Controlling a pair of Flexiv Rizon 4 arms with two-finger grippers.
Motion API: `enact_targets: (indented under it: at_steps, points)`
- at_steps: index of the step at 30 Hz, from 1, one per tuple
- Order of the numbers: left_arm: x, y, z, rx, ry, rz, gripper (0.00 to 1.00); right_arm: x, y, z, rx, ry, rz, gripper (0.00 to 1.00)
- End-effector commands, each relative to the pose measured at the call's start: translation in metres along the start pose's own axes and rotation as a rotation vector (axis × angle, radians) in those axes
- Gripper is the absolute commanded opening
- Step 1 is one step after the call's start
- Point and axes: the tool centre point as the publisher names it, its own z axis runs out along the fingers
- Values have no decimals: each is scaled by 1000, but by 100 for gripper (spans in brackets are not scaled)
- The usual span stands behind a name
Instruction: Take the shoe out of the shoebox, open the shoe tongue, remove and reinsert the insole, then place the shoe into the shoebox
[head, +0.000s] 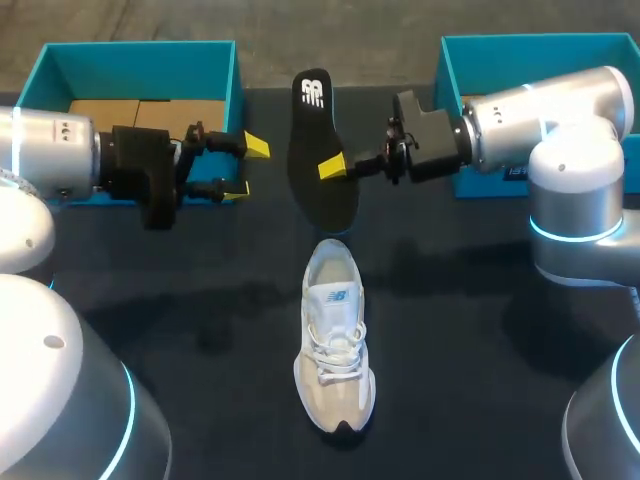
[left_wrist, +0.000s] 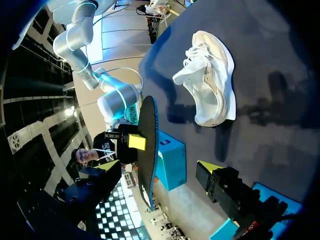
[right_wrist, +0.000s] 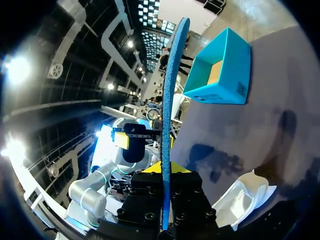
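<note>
Right jaws are closed on the insole, pinching it partway along its length and holding it off the surface in the upper middle of the frame. The left jaws stand spread and empty just to its left, in front of the teal shoebox at upper left. A second teal box sits at upper right, behind the right arm.

The shoe lies out on the dark surface at lower centre, toe toward the bottom edge, so the unboxing and the insole removal look done. Putting the insole back and boxing the shoe remain.

The insole is a thin foam blade, black on its face and blue along the edge. The shoe is pale mesh with soft beige panels and loose white laces. Both boxes are stiff, open-topped card.
</note>
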Motion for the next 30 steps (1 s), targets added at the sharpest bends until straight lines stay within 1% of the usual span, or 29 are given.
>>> enact_targets:
  at_steps: [1, 2, 3, 4, 6, 9, 11, 13, 14, 18, 20, 24, 26, 28, 30]
  points:
    - [-1, -1, 0, -1, 3, 0, 100, 0, -1, 1, -2, -1, -1, 0]
    - [-1, -1, 0, -1, 3, 0, 100, 0, -1, 1, -2, -1, -1, 0]
    - [-3, -5, -2, -55, 41, -6, 100, 0, 0, -1, -4, -8, -4, 0]
    - [-5, -9, -6, -80, 68, -45, 100, 0, 1, -5, -9, -2, -10, 0]
    - [-6, -14, -9, -114, 153, -83, 100, -2, 1, -12, -16, 13, -35, 0]
    - [-5, -17, -16, -159, 216, -148, 100, -4, -1, -18, -28, 21, -60, 0]
    - [-2, -16, -21, -174, 243, -203, 100, -7, -1, -21, -18, 29, -70, 0]
    - [2, -12, -26, -166, 265, -291, 100, -9, -2, -24, -22, 9, -77, 0]
    - [5, -11, -27, -161, 274, -315, 100, -11, -3, -25, -14, 15, -78, 0]
    - [13, -10, -32, -124, 295, -397, 100, -18, -6, -30, -24, 12, -79, 0]
    - [19, -10, -32, -122, 333, -427, 100, -20, -8, -31, -27, 17, -84, 0]
    - [30, -8, -35, -126, 353, -504, 100, -26, -12, -31, -51, 10, -96, 0]
    - [40, -8, -37, -108, 383, -583, 100, -30, -15, -30, -66, 13, -117, 0]
    - [50, -7, -38, -69, 427, -687, 100, -32, -17, -29, -81, 13, -134, 0]
    - [62, -4, -38, -30, 444, -790, 100, -34, -18, -28, -98, -5, -142, 0]
